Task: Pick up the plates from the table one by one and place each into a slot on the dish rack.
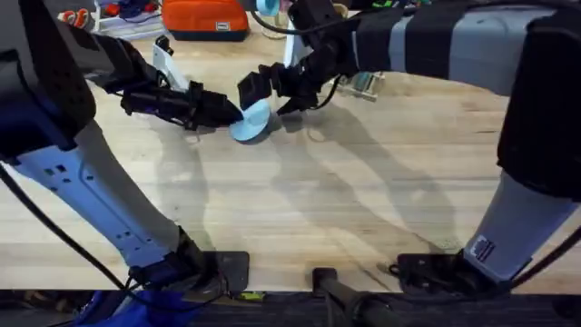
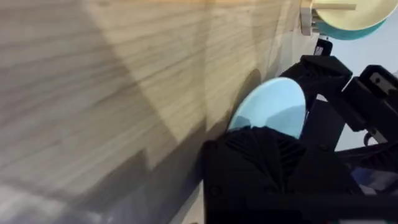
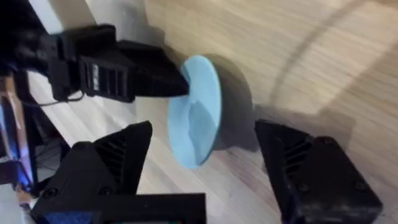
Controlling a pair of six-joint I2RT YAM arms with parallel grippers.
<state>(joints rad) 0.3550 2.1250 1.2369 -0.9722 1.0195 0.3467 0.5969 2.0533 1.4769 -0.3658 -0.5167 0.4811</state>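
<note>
Handoff over the table [image 1: 363, 209]: plate [image 1: 252, 121] up on edge, clenched at its rim by left gripper [image 1: 234, 115]. Right gripper [image 1: 272, 89] spread wide just beside. Could slip if released early.

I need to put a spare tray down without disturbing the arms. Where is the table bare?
The table is bare between the two arm bases and the plate. It is crowded around that plate, where left gripper and right gripper meet.

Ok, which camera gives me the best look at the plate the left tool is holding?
The right wrist view: the plate stands tilted on edge, its face unobstructed, pinched by the left tool. Overhead shows it small between both arms; in the left wrist view the tool's own finger covers its lower part.
</note>
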